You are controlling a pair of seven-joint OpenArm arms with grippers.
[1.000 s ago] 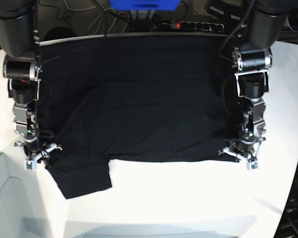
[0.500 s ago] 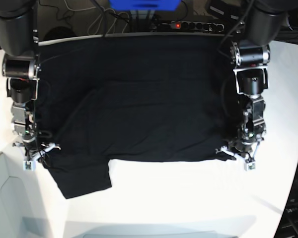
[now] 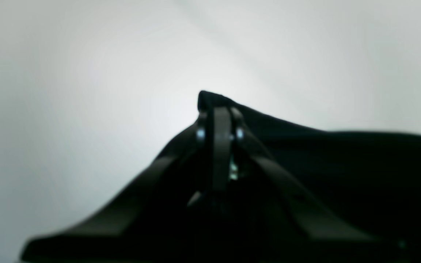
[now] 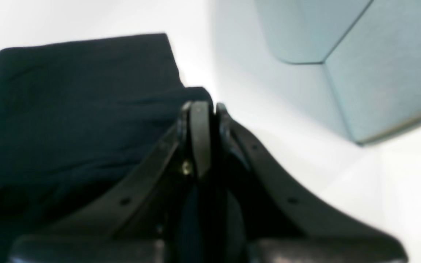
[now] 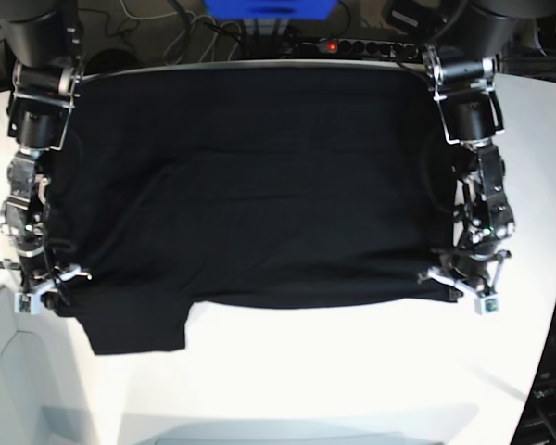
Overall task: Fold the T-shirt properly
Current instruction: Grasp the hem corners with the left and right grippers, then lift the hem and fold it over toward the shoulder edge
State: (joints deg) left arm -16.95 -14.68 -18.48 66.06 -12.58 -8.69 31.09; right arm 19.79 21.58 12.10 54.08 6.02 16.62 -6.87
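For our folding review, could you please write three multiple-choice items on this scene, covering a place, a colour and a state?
1. Where does the T-shirt's sleeve stick out in the base view?
A. lower left
B. upper right
C. centre

2. What colour is the tabletop?
A. red
B. white
C. brown

3. How does the right end effector stand?
A. wide open above the cloth
B. out of sight
C. shut on the cloth

Key: 1 A, the T-shirt has its sleeve past the hem at lower left. 2 B, the tabletop is bare white. 3 C, the right end effector has its jaws pressed together at the cloth's edge.
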